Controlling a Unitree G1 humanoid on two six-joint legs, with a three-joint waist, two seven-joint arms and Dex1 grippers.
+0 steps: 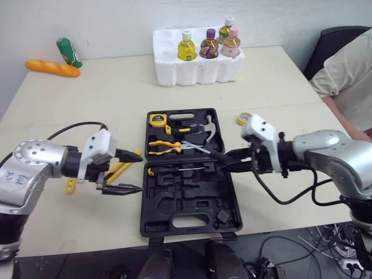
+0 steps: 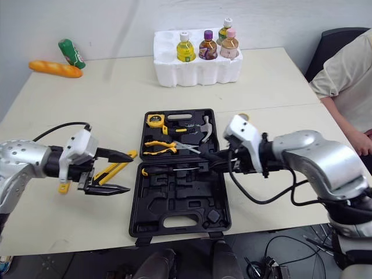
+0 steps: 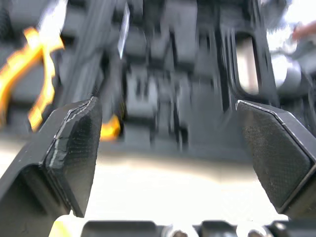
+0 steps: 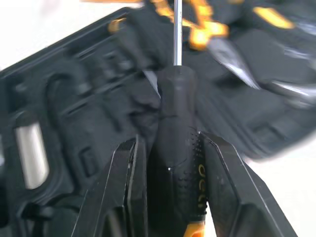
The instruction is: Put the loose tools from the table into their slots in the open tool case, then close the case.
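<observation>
- Hovering left of the case, my left gripper [image 1: 139, 171] is spread wide and empty, with yellow-handled tools [image 1: 118, 169] on the table [image 1: 87, 221] beneath it.
- The tool case [image 1: 186, 224] lies open: rigid black plastic, moulded recesses.
- My right gripper [image 4: 170, 143] clamps the screwdriver [image 4: 175, 98] by its stippled, rubbery black handle, the slim steel shaft reaching over the case.
- I'd lower it level, shaft lined up with its long groove, then press it home before releasing.

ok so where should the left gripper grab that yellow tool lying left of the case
Probably mid-length on the yellow tool, from above: it lies flat and long, so the open left gripper can straddle its narrow width.
</observation>
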